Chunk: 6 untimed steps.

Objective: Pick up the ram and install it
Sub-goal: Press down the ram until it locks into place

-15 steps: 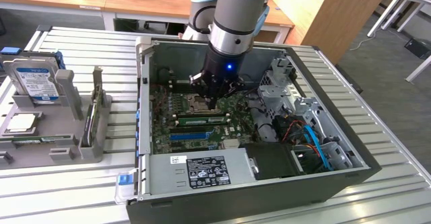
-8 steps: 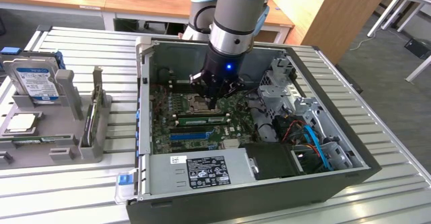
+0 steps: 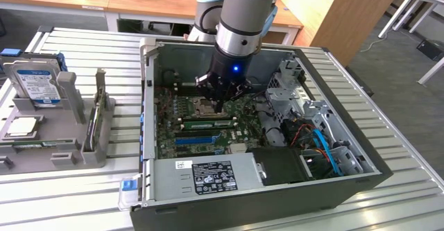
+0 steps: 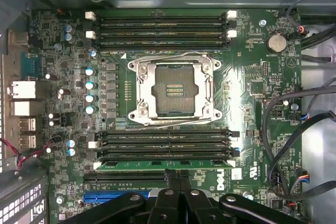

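Observation:
Inside the open computer case (image 3: 149, 111), my gripper (image 3: 219, 107) hangs over the motherboard (image 4: 252, 82) with its black fingers pressed together and nothing between them. The ram (image 4: 136, 164) is a long thin green stick lying along the memory slot nearest the gripper, in the bank below the processor socket (image 4: 171, 88). In the wrist view my gripper (image 4: 178, 174) has its tips right at the middle of the ram's edge; I cannot tell whether they touch it. In the exterior view the ram (image 3: 205, 122) shows as a green strip just under the fingertips.
A bright-blue slot strip (image 4: 105, 199) runs beside the ram's bank. Black cables (image 4: 294, 129) loop along one side of the board. On the exterior view's left, a grey fixture (image 3: 62, 153) holds a silver hard drive (image 3: 35, 85). The power supply (image 3: 208, 176) fills the case's near end.

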{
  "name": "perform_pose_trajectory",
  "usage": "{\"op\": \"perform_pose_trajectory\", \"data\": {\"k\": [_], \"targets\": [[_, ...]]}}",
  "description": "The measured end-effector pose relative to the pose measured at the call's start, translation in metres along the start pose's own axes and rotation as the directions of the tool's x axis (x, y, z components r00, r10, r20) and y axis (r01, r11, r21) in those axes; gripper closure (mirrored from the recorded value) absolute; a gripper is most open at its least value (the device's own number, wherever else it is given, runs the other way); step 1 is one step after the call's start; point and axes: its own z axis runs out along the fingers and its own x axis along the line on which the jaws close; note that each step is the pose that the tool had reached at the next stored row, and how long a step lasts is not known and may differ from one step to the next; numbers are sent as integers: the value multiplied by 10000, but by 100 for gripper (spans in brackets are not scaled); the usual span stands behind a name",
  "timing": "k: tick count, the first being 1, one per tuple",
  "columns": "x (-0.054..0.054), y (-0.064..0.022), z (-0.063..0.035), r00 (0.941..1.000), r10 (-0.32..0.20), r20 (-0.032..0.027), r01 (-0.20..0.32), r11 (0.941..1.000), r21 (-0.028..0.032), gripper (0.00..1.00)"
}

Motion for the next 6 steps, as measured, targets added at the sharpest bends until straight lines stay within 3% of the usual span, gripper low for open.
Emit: {"op": "perform_pose_trajectory", "data": {"k": [6], "targets": [[0, 0, -1, 10000, 0, 0, 0, 10000, 1, 89]]}}
